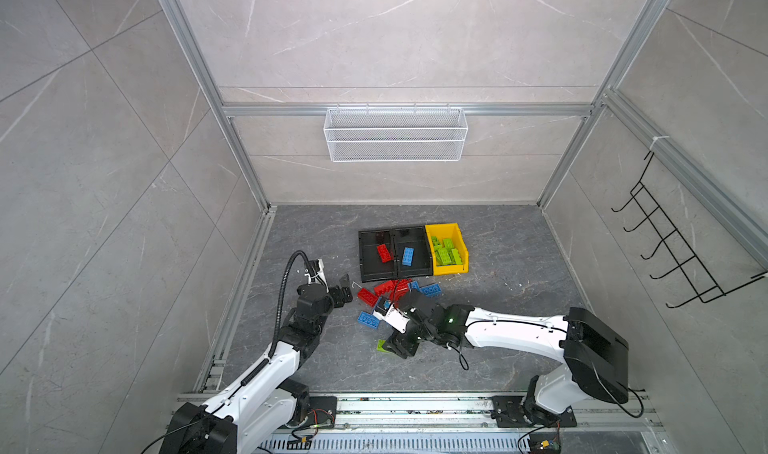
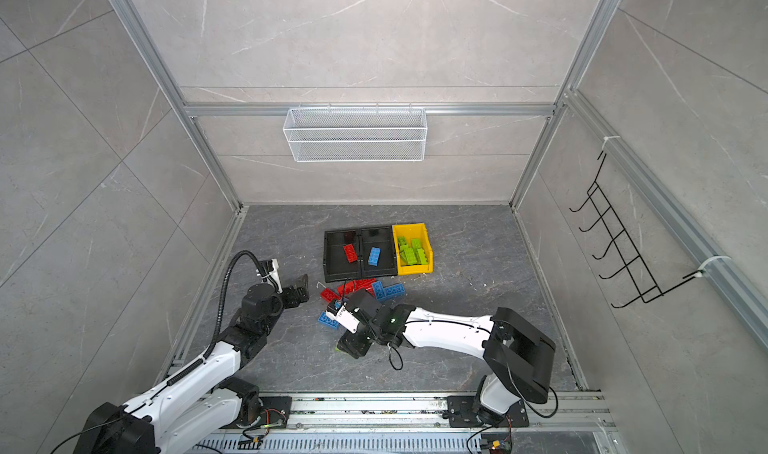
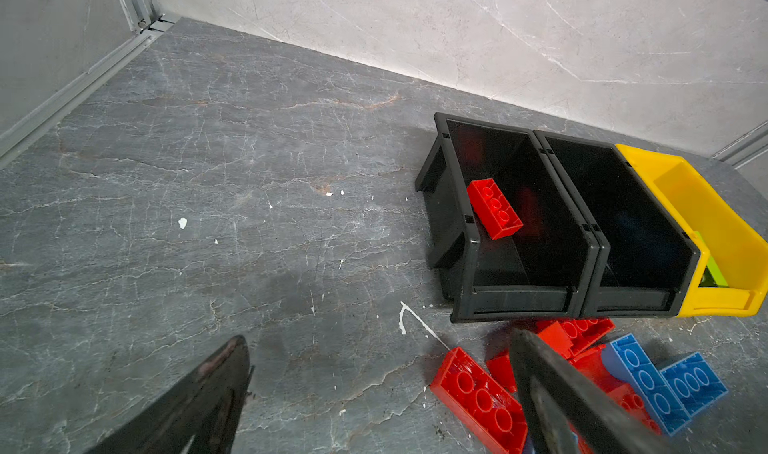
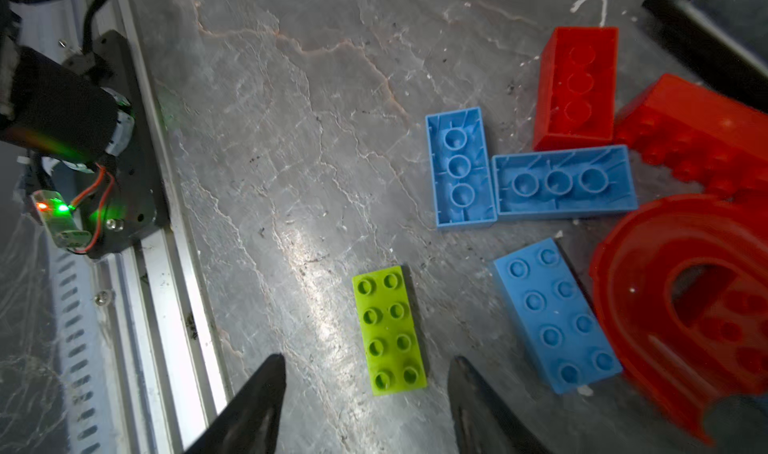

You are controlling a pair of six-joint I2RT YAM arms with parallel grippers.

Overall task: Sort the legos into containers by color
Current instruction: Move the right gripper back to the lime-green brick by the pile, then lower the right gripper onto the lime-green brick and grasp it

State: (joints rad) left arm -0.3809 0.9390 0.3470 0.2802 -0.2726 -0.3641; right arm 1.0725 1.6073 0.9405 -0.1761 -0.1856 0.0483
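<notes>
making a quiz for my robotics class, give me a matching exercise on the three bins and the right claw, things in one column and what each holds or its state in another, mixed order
Column A
1. outer black bin
2. middle black bin
3. yellow bin
4. right claw

Column B
a. several lime green bricks inside
b. open, at the lone lime brick on the floor
c. one red brick inside
d. one blue brick inside

Pairs: 1-c, 2-d, 3-a, 4-b
</notes>
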